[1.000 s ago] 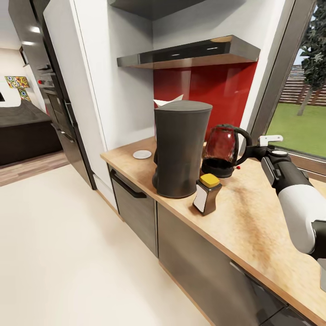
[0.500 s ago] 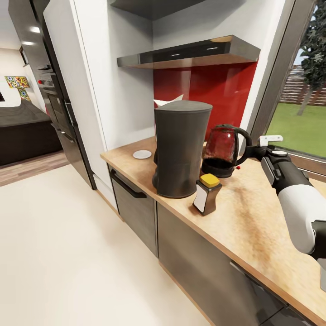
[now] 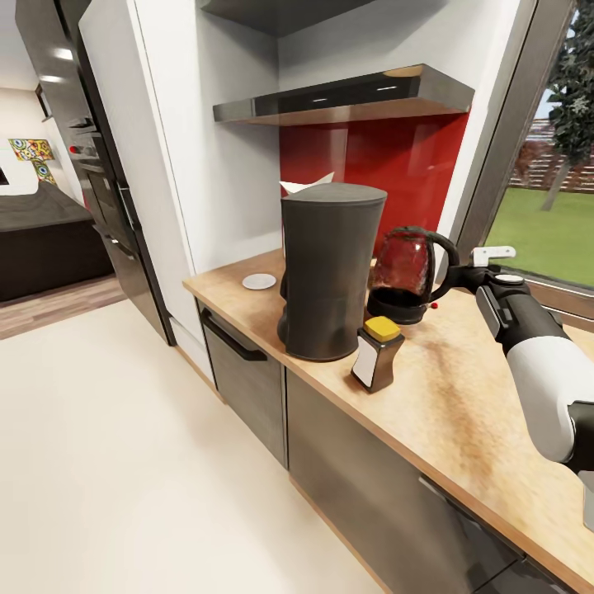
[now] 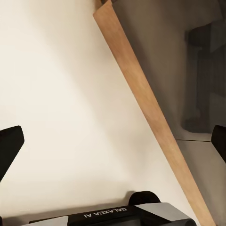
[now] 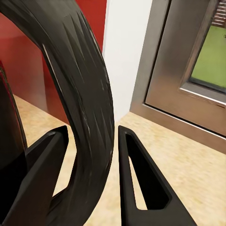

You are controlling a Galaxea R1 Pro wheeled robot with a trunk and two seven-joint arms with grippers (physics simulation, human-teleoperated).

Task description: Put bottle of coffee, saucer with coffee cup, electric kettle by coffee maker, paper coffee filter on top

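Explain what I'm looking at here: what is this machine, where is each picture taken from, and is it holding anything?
These are simulator renders of a wheeled robot with two arms. The large picture comes from a camera on its head, looking down at the kitchen countertop. On it stand the coffee maker, with the paper coffee filter showing at its top, the bottle of coffee in front, the electric kettle beside it, and the saucer further back. The other two pictures come from cameras at each wrist. The right hand has its two fingers around the kettle's black handle. The left hand is open, over the floor beside the counter's edge.
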